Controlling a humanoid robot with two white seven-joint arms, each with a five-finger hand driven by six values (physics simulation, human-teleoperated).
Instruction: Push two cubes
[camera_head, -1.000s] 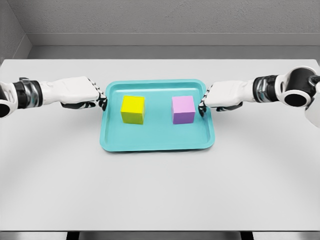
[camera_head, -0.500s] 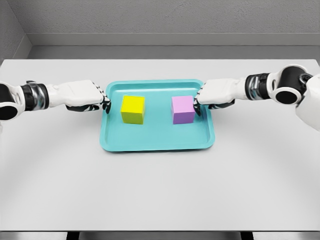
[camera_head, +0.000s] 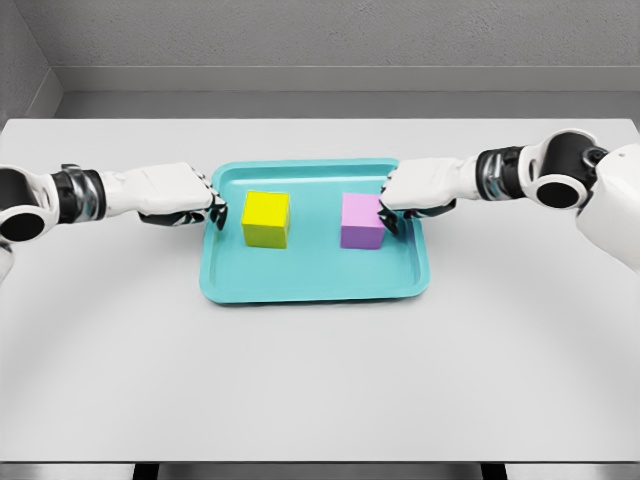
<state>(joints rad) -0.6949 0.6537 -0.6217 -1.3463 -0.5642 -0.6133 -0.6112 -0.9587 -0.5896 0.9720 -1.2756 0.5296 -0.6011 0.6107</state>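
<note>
Cubes sit side by side inside a teal tray (camera_head: 315, 285) in the upper middle of the frame, on a pale grey table (camera_head: 320, 380). Left of the tray's centre is the yellow cube (camera_head: 266, 219), and right of centre, apart from it, is the purple cube (camera_head: 361, 221); both rest flat on the tray floor.

From the left edge of the frame the left arm reaches across the table, and the left hand (camera_head: 178, 194) lies at the tray's left rim, fingers curled and holding nothing. Its dark fingertips (camera_head: 216, 210) reach just over the rim, near the yellow cube's left face but with a strip of tray floor showing between them.

From the upper right of the frame the right arm reaches in, its dark shoulder joint at the right edge. The right hand (camera_head: 418, 188) is over the right part of the tray, fingers also curled and grasping nothing. Its fingertips (camera_head: 386, 218) sit against the purple cube's right face, apparently touching it.

Behind the table, along the top of the frame, runs a grey wall (camera_head: 320, 40)
</note>
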